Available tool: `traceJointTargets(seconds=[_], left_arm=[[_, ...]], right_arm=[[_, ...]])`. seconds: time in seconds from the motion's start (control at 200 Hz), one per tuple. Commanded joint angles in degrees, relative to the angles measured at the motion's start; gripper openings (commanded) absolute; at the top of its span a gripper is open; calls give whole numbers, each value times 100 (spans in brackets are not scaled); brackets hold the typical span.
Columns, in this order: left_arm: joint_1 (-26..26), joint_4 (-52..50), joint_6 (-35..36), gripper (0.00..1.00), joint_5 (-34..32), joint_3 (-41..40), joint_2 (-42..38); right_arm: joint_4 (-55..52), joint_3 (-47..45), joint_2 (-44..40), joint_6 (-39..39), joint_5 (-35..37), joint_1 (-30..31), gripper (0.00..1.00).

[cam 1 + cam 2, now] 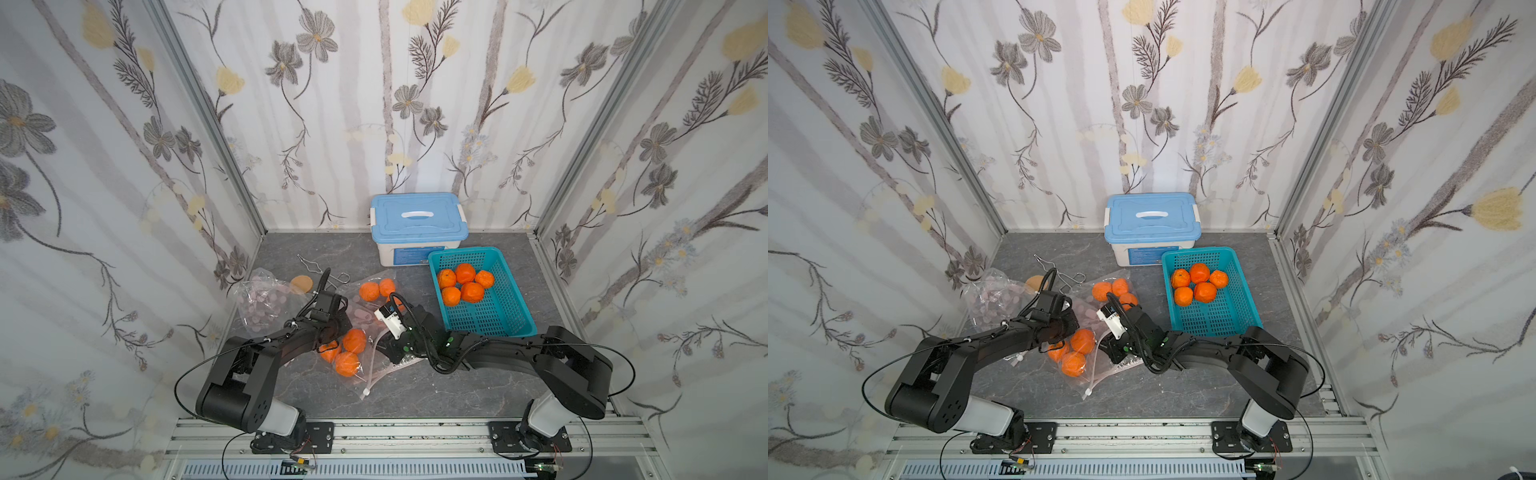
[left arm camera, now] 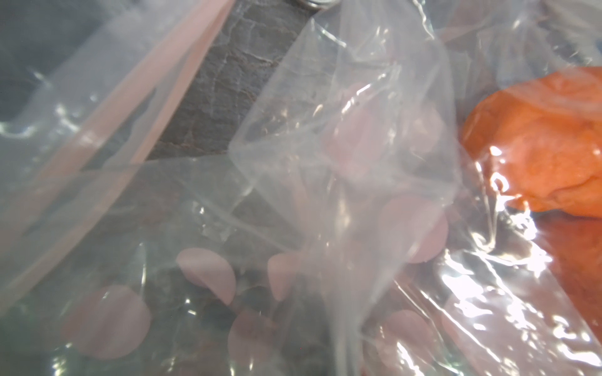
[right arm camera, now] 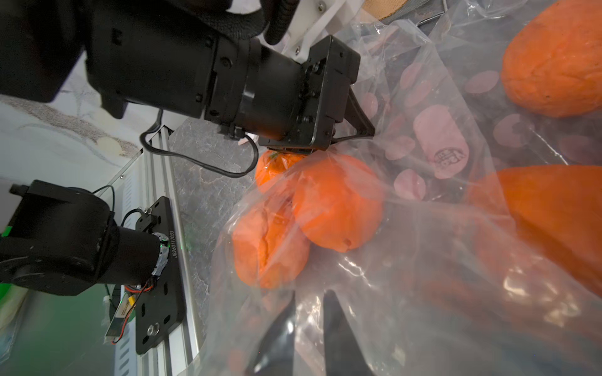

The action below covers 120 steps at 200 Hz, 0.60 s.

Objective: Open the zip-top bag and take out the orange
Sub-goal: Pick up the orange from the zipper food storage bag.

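1. The left gripper (image 3: 369,132) is squeezing its two fingers tight together. It is pinching a bit of the bag's thin, see-through skin.
2. The zip-top bag (image 1: 365,374) is lying on the grey table (image 1: 415,395), between the two arms. It is looking soft, crinkly and shiny, with pink dots. I think it is going to slip and fold, so the stiffer pink zip strip (image 1: 369,380) is the best place to hold.
3. Six oranges (image 1: 354,340) are sitting inside it, some touching each other. They are round and bumpy, probably firm but squashy. A gentle hold around the middle is looking right.
4. The right gripper (image 3: 311,293) is showing two dark fingers a little apart under the film. I cannot tell if they are pinching anything.
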Motion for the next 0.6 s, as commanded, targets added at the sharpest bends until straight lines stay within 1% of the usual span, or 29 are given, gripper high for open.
traceJointTargets(seconds=[0.0,0.12,0.25,0.35,0.445,0.595], left_arm=[[-11,-277,-106,2,381,-102,153],[-9,-259,-97,2,445,-122,188],[-9,-240,-97,1,468,-194,158],[-12,-206,-97,0,493,-245,166],[-9,-195,-89,0,515,-259,158],[-9,-183,-90,0,555,-271,159]], right_arm=[[302,287,398,-384,289,15,32],[279,643,834,-597,441,9,49],[397,880,1050,-592,351,21,63],[576,948,1139,-384,303,21,71],[536,1176,1356,-177,250,25,75],[447,1468,1757,-4,157,80,76]])
